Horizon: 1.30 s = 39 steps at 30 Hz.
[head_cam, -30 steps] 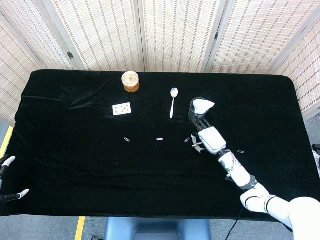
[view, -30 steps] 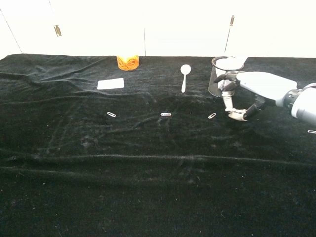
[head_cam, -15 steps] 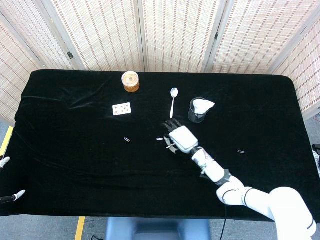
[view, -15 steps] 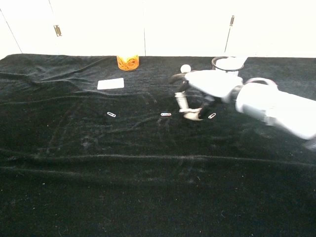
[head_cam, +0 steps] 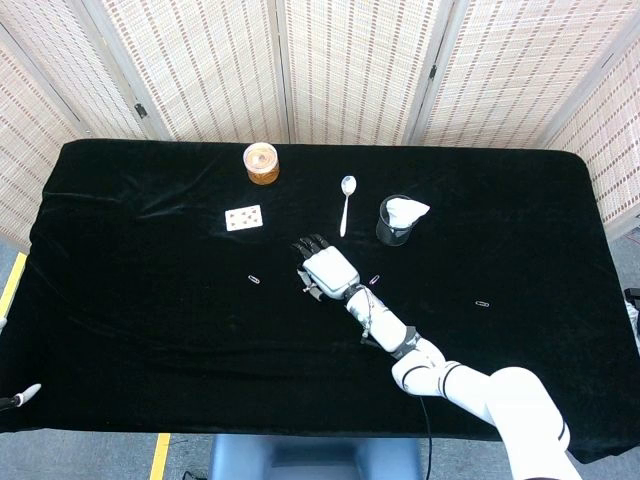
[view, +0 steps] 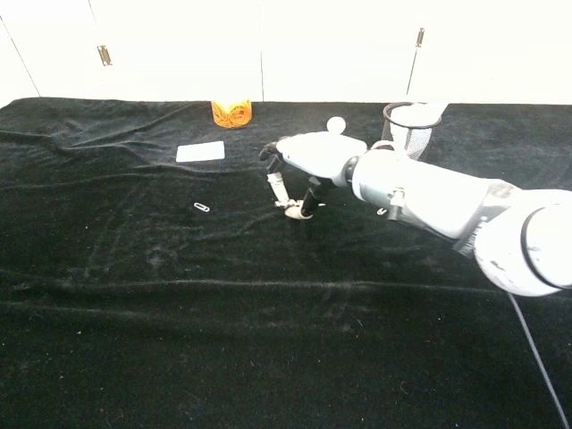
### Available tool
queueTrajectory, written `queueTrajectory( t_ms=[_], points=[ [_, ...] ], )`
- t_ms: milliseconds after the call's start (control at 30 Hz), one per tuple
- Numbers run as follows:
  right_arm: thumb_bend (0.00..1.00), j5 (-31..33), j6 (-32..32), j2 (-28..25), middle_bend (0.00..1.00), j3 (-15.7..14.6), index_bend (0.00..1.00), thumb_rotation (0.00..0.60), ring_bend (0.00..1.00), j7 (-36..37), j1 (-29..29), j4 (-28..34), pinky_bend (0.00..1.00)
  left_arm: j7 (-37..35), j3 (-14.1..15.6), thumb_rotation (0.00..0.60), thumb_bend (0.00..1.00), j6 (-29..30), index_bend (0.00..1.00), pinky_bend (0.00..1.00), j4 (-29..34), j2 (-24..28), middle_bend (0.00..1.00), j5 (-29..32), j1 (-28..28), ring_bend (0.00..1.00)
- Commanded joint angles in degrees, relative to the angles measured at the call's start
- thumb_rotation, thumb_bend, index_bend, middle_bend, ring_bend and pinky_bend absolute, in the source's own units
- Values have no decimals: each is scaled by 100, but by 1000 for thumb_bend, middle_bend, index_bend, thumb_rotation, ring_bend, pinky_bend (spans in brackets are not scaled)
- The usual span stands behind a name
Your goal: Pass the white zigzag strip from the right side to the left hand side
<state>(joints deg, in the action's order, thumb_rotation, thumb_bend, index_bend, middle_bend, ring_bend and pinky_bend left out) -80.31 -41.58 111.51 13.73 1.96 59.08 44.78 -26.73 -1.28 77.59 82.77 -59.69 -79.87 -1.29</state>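
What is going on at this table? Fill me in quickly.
The robot's right hand reaches over the middle of the black cloth-covered table, its fingers pointing nearly level just above the cloth. Small white paper clips lie in a row: one to its left, one just by its wrist, one far right. Whether it holds a paper clip cannot be told. Of the left hand, only a fingertip shows at the table's edge.

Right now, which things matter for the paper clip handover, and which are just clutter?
Job: right hand, grip unclear; left hand, fingertip at table edge; left paper clip; middle paper clip; far-right paper clip.
Lying about: orange jar; playing card; spoon; mesh cup.
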Motion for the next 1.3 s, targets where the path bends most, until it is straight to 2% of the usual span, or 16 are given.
queueTrajectory(
  t_ms=[33,367,500,600,700,1000,1200,1233,1300],
  points=[
    [428,60,114,120,135,40,850,600,33,34,134,-204,0,-75,-14,600,148,51,0,0,-39,5,0,6,38,0],
    [428,45,202,260,136,-31,850,600,33,264,297,-521,0,-168,-54,600,150,72,0,0,-87,1,0,50,76,0],
    [428,-124,-179,-61,136,-210,850,600,33,162,74,39,0,-187,-69,600,150,39,0,0,-102,3,0,76,71,0],
    [428,-142,-328,-417,136,-331,850,600,33,-134,-118,750,0,-164,-81,600,151,12,0,0,-89,3,0,83,56,0],
    [428,-66,-250,-638,137,-418,849,600,33,-465,-200,1298,0,-117,-90,600,151,13,0,0,-64,-1,0,88,54,0],
    [428,82,-100,-962,137,-728,850,600,31,-1227,-374,2418,0,-105,-92,600,152,105,0,0,-45,-3,0,71,114,0],
    [428,158,-75,-1004,134,-799,849,600,30,-1560,-402,2710,0,-121,-95,600,153,173,0,0,-49,-12,0,45,151,0],
    [428,197,-58,-970,127,-779,830,600,27,-1600,-390,2672,0,-118,-95,600,153,175,0,0,-47,-13,0,41,152,0],
    [428,264,-23,-895,92,-729,708,600,18,-1617,-362,2564,0,-118,-97,600,153,178,0,0,-44,-12,0,39,155,0]
  ],
)
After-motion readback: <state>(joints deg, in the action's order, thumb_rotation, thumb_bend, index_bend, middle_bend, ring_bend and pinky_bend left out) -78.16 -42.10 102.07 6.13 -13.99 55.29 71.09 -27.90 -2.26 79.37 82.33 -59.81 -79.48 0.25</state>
